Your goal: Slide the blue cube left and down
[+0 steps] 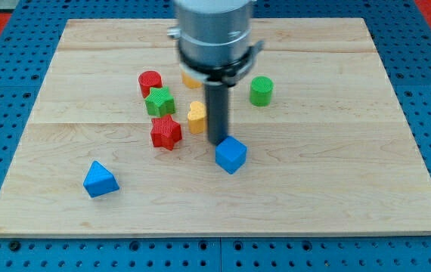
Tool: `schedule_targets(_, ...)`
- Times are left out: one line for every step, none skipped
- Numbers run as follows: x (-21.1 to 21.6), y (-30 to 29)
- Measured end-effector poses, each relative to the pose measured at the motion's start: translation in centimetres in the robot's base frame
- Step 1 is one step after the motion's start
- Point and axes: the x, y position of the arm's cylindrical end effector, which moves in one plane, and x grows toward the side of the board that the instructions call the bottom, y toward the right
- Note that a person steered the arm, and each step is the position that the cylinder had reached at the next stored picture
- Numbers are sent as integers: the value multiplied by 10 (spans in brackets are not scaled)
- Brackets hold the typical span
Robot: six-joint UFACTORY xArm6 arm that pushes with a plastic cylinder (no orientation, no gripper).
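The blue cube (231, 155) sits a little right of the board's middle, toward the view's bottom. My tip (217, 143) is at the cube's upper left edge, touching or nearly touching it. A blue triangular block (99, 180) lies at the lower left. A red star block (165, 132) and a yellow heart block (196, 117) lie just left of my rod.
A green star block (159, 100) and a red cylinder (150, 81) sit left of the rod. A green cylinder (261, 91) is at the upper right. A yellow block (189, 78) is partly hidden behind the arm. The wooden board (336, 189) lies on a blue pegboard.
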Motion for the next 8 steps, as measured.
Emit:
schedule_targets(-18, 9)
schedule_targets(8, 41)
schedule_targets(37, 54)
schedule_targets(60, 26)
schedule_targets(44, 20)
schedule_targets(32, 20)
schedule_targets(31, 7)
schedule_targets(21, 1)
